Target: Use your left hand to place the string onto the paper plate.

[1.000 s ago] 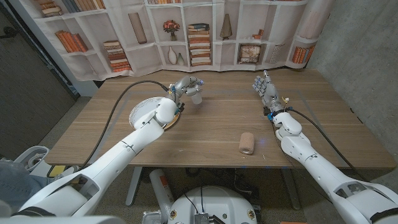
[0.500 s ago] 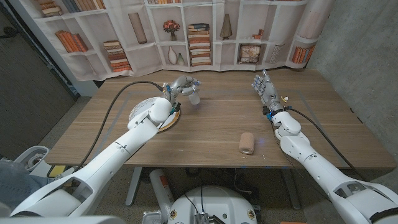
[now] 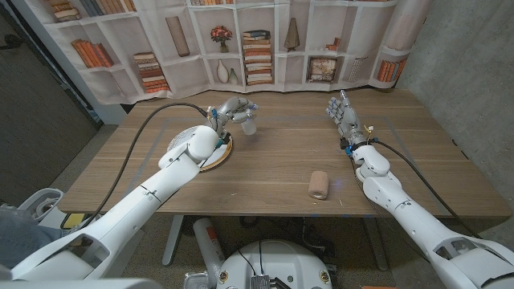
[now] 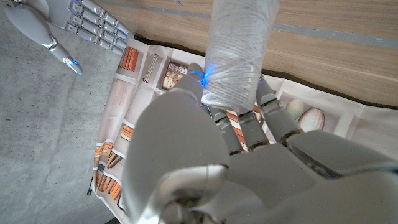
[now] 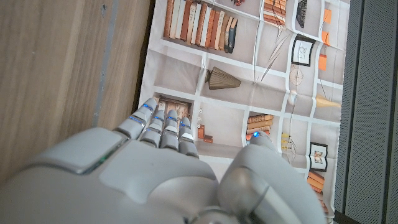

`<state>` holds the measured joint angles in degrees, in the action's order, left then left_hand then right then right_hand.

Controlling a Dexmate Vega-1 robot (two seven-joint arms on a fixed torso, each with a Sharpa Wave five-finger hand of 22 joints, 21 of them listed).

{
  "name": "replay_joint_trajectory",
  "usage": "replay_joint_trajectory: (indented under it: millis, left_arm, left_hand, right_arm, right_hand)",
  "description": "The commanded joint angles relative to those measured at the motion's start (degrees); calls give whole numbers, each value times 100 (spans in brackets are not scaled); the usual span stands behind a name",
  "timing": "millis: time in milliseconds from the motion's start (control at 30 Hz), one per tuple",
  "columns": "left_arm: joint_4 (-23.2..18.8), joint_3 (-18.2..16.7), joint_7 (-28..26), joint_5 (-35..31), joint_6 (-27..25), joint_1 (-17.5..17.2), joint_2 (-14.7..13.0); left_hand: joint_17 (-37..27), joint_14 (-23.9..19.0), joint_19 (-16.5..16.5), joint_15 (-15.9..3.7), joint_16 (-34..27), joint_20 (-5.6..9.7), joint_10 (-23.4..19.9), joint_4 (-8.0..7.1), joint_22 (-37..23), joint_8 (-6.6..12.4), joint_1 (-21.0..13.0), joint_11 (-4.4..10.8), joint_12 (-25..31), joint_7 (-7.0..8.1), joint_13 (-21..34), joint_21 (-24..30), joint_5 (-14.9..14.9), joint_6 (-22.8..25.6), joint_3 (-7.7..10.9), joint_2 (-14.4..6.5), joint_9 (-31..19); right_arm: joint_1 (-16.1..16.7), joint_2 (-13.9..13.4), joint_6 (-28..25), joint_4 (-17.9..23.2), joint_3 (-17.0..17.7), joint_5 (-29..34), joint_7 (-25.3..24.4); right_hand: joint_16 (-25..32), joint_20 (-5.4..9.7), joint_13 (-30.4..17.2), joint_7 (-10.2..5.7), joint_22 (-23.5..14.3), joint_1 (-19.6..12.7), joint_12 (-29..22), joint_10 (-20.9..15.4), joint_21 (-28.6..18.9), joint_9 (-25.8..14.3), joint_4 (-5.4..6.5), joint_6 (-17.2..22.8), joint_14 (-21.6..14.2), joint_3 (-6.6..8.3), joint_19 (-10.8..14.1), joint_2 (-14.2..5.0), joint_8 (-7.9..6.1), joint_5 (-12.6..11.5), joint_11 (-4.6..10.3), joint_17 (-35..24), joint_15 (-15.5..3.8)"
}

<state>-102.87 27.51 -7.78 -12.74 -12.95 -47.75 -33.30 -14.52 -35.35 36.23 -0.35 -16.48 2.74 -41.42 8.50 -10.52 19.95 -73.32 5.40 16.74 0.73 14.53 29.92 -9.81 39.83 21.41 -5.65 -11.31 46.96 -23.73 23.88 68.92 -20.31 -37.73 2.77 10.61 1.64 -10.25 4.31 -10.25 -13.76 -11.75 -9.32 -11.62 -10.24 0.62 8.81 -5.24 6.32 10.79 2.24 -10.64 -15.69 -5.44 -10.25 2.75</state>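
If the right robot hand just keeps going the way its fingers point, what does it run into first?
Nothing on the table, as far as I can see. The right robot hand points toward the far edge, so the printed bookshelf backdrop likely comes first; depth is unclear.

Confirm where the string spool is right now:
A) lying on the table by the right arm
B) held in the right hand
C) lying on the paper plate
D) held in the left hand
D: the left hand grips the white string spool, seen close up in the left wrist view, beside the paper plate.
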Motion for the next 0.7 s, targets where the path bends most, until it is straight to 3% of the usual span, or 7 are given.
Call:
replay_joint_trajectory:
  millis: [33, 267, 700]
  left_arm:
    - [-444, -188, 18, 39, -157, -231, -259]
    - [-741, -179, -5, -224, -305, -296, -508]
    - [-1016, -497, -87, -122, -183, -624, -854]
  left_hand:
    - [-25, -338, 37, -677, -21, 8, -51, -113, -21, -22, 9, 17, -21, 3, 16, 31, -28, 63, 92, -76, -27]
    - [-36, -355, 33, -683, -20, 7, -69, -112, -21, -28, 17, 9, -27, 9, 24, 40, -28, 78, 95, -73, -28]
    - [-53, -371, 28, -681, -9, 12, -87, -115, -21, -49, 45, 39, -44, 21, 39, 58, -26, 80, 91, -58, -29]
  right_arm:
    - [55, 17, 38, 8, 15, -39, 8]
    - [29, 30, 40, -4, -10, -12, 13]
    - [-51, 49, -7, -89, -39, 38, -27]
  right_hand:
    - [19, 9, -19, 33, -30, -14, -10, -31, 0, -34, 0, 19, -19, -3, 38, -77, -45, -25, -4, -35, 1]
    - [19, 10, -19, 32, -30, -15, -12, -36, 0, -34, -3, 22, -22, -7, 40, -81, -45, -25, 4, -35, 3]
    - [17, 12, -19, 36, -30, -18, -11, -36, 2, -34, -9, 20, -21, -12, 41, -88, -44, -25, -9, -35, -5]
